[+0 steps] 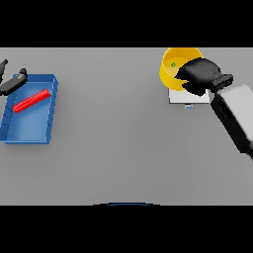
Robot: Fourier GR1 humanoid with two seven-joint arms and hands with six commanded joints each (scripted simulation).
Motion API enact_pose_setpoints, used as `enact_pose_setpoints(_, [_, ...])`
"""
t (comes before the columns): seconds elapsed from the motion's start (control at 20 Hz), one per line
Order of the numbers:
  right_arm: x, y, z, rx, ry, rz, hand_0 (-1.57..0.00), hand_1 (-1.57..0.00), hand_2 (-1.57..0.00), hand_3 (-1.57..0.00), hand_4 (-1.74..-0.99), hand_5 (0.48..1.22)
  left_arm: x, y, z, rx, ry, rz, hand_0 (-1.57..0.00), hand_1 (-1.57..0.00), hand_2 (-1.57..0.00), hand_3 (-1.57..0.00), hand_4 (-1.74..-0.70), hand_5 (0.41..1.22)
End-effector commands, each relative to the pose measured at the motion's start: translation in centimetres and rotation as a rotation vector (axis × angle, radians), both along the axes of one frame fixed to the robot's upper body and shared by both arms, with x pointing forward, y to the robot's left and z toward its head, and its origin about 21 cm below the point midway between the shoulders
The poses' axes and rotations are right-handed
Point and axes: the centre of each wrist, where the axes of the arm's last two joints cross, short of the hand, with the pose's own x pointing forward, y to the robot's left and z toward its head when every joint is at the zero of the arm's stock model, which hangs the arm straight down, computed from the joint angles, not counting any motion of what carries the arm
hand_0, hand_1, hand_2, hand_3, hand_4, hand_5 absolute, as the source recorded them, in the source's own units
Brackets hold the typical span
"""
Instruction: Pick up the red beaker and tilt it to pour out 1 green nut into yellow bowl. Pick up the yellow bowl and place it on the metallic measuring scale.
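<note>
Bowl (170, 69), yellow, sits far right over a pale scale (188, 97), upright so its open side faces up, a green nut (173, 64) inside. The right hand (200, 75) curls around its near-right rim, gripping it. On the grey table (123, 148), far left, a blue tray (29, 111) holds a red beaker (31, 101) lying slantwise, long axis running near-left to far-right. The left hand (12, 83) hovers at the tray's far-left corner, fingers unclear.

right hand (200, 75) gripping yellow bowl (170, 64)
</note>
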Motion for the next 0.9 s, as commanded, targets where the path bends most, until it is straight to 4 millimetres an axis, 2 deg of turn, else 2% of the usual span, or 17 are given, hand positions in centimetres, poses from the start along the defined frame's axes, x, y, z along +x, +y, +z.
enact_pose_setpoints(0.0, [0.3,-0.5,-0.1,0.008,0.002,-0.015,-1.57,-1.57,-1.55,-1.15,-1.741,1.221,0.0,-0.2,0.6,-0.005,-0.011,-0.005,0.0,0.0,0.0,0.0,-0.85,0.761])
enact_pose_setpoints(0.25, [1.6,-2.6,-2.4,0.022,0.017,-0.095,-1.57,-1.57,-1.48,-1.21,-1.741,1.221,-0.4,-0.3,-0.1,-0.002,0.022,0.012,0.0,0.0,0.0,0.0,-0.86,0.784])
enact_pose_setpoints(0.45, [2.2,-3.2,-3.6,0.029,0.042,-0.126,-1.57,-1.57,-1.4,-1.34,-1.741,1.221,-0.3,-0.6,-0.3,0.019,0.018,0.005,0.0,0.0,0.0,0.0,-0.86,0.804])
enact_pose_setpoints(0.65, [2.2,-3.6,-5.0,0.032,0.064,-0.145,-1.57,-1.57,-1.38,-1.39,-1.741,1.221,-0.1,-0.5,-0.1,0.017,0.029,0.016,0.0,0.0,0.0,0.0,-0.85,0.802])
enact_pose_setpoints(0.85, [2.4,-4.0,-5.0,0.036,0.085,-0.142,-1.57,-1.57,-1.37,-1.45,-1.741,1.221,0.1,-0.5,-0.2,0.009,0.025,0.001,0.0,0.0,0.0,0.0,-0.84,0.783])
